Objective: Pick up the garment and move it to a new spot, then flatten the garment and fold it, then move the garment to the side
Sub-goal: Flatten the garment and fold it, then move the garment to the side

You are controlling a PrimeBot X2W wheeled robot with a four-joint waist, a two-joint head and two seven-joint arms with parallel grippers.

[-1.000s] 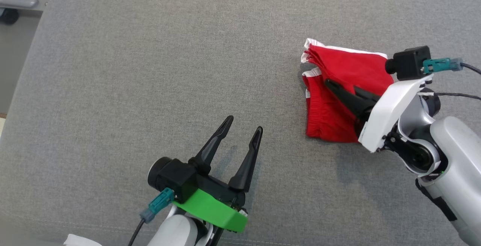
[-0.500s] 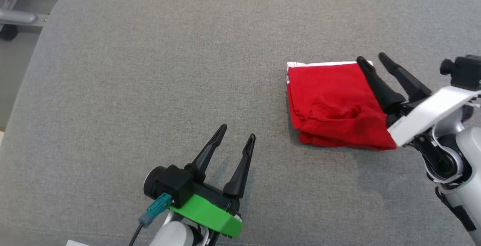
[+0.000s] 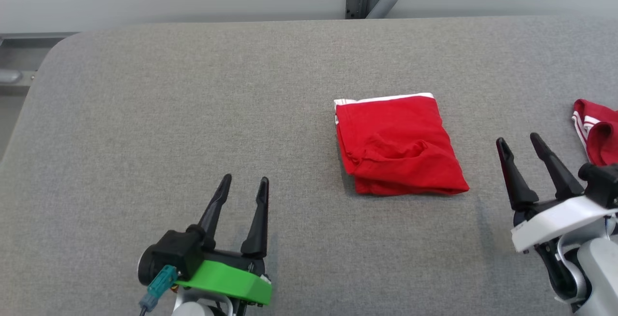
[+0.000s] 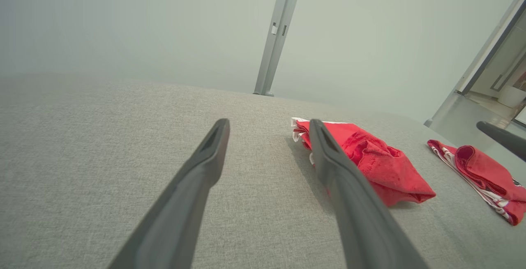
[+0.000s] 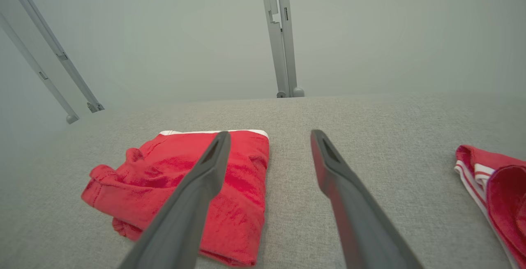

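Fingers on both sides stand spread and hold nothing. From the head, our left gripper [image 3: 245, 179] and right gripper [image 3: 517, 138] are both clear of the garment [image 3: 398, 144]. It lies folded on the table [image 3: 193, 89] between them, nearer the right fingers and about level with their tips. A second red cloth [image 3: 596, 132] sits just right of the right fingers.

From the left wrist, the garment [image 4: 370, 162] lies past the right-hand finger's tip, partly behind it, with the cloth [image 4: 481, 166] farther right.

From the right wrist, the garment [image 5: 172, 174] lies ahead and to the left, part of it behind the left-hand finger. The gap between the fingers faces bare table.

We judge the folding done and the move aside not yet made. To do it well, we would swing the right fingers left and close on the thick bunched edge through all layers. We would then carry it low so the fold holds, keeping off the cloth.
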